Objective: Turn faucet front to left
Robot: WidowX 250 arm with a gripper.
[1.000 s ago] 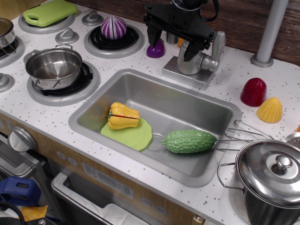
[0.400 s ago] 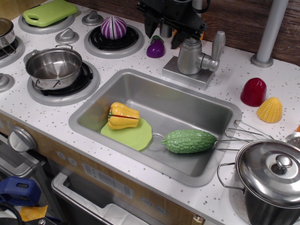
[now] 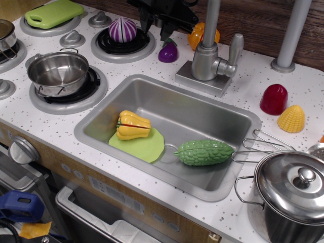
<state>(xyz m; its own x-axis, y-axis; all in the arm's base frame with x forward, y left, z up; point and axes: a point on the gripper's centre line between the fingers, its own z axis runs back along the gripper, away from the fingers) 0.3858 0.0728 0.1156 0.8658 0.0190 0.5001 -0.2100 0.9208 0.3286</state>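
Observation:
The faucet (image 3: 205,59) is matte silver and stands on its flat base plate behind the sink. Its thin pipe (image 3: 211,20) rises out of the top of the frame, so the spout is out of view. Its lever handle (image 3: 235,48) sticks up on the right side. My black gripper (image 3: 157,28) is at the top edge, left of the pipe and above the purple eggplant (image 3: 168,51). Its fingers (image 3: 149,23) hang apart with nothing between them. It is clear of the faucet.
The sink (image 3: 101,119) holds a yellow pepper (image 3: 132,125) on a green plate (image 3: 144,147) and a green bitter gourd (image 3: 204,152). Around it are an orange toy (image 3: 198,34), onion (image 3: 122,29), steel pot (image 3: 58,72), grey pole (image 3: 292,35), red piece (image 3: 274,98), corn (image 3: 291,119), and lidded pot (image 3: 296,195).
My gripper has lifted off the faucet body and moved up and to the left, uncovering the pipe and the orange toy. The faucet body and lever look unmoved.

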